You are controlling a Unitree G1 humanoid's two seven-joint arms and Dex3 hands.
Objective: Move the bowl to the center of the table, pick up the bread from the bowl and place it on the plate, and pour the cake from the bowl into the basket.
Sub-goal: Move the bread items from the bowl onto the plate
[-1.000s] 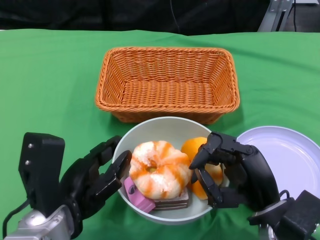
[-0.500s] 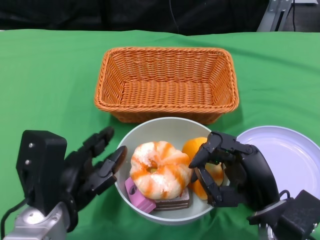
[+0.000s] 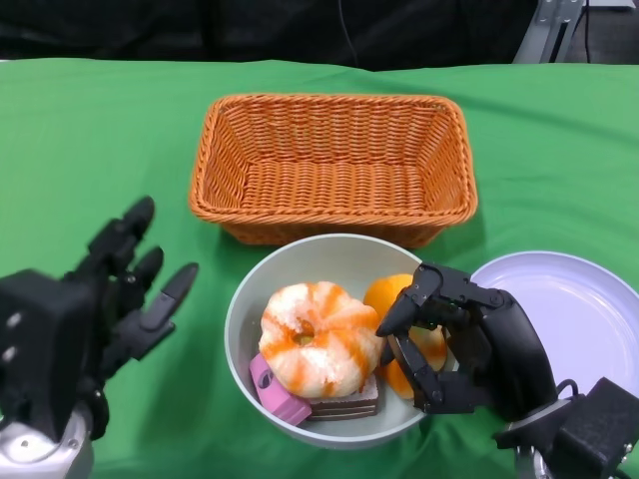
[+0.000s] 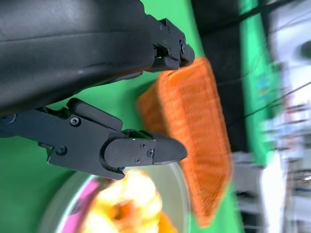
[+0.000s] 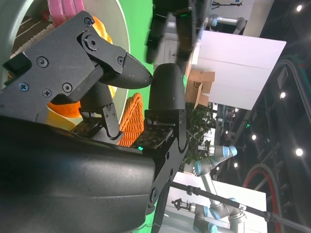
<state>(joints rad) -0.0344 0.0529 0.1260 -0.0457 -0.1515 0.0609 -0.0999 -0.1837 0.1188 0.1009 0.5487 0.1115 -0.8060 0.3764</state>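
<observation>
Now, left hand [image 3: 100, 289]: fingers spread, holding nothing, beside the bowl [image 3: 245, 309].
Right hand [image 3: 454, 339]: curled above the orange bread [image 3: 384, 296] in the bowl.
Bowl: just before the wicker basket [image 3: 334, 165], left of the plate [image 3: 584, 309].

In the head view the right robot hand [image 3: 454, 339] covers much of the orange bread [image 3: 394, 299] and the right rim of the bowl [image 3: 240, 329], so whether its fingers actually close on the bread cannot be told. The frosted doughnut [image 3: 319, 337] hides most of the pink and brown cake [image 3: 290, 401] beneath it. The plate [image 3: 579, 309] is cut off by the right edge, and the basket [image 4: 204, 145] and bowl contents are blurred in the left wrist view.
</observation>
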